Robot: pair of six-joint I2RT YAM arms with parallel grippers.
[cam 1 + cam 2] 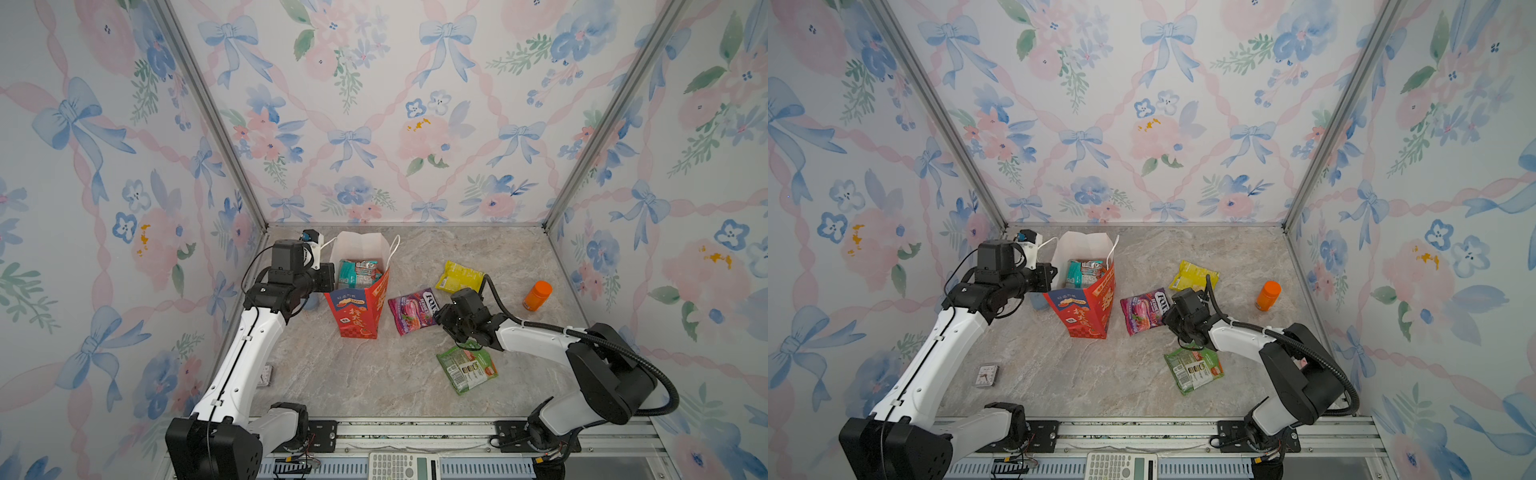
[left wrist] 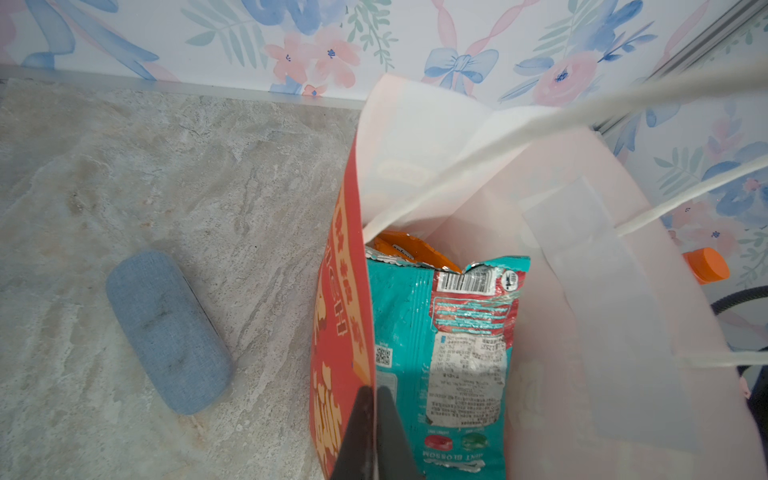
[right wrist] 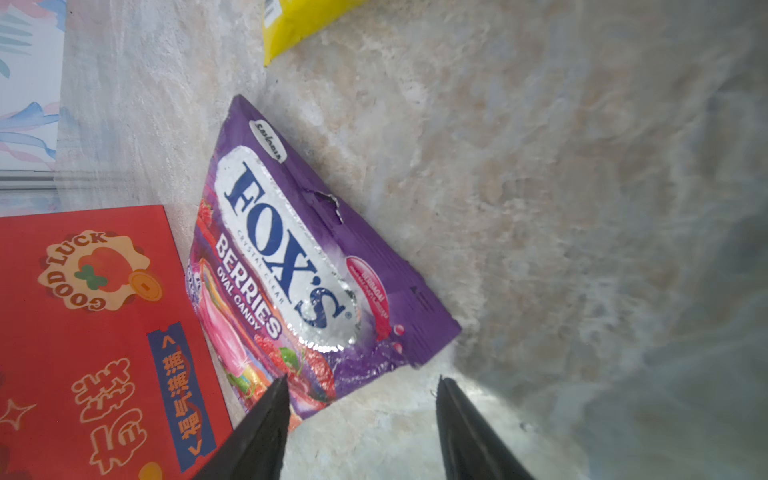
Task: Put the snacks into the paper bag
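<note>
While left hand (image 2: 374, 390) clamps red paper bag (image 1: 357, 316) wall, teal plastic packet (image 2: 407, 332), orange packet (image 2: 415, 249) inside; purple packet (image 1: 413, 309), yellow packet (image 1: 459, 276), green packet (image 1: 467, 368) outside bag; right hand (image 3: 362, 380) apart, nearing purple.

- We're looking at the paper bag (image 1: 353, 318) standing open at the back left, so the way in is lying straight above its mouth.
- The left gripper (image 2: 372, 395) is pinching the bag's left wall, and that arm is blocking that side.
- Teal packets (image 2: 415, 332) are filling the left part inside, a white rope handle (image 2: 540, 124) is crossing the mouth, and the right part is looking free.
- The purple packet (image 1: 413, 309) is lying just beside the bag, leaving a tight gap, with the right gripper (image 3: 361, 380) hovering spread at its edge.
- The yellow packet (image 1: 459, 276), green packet (image 1: 467, 368) and orange bottle (image 1: 537, 295) are crowding the right half.
- The table (image 1: 340, 382) is lying bare in the front middle.
</note>
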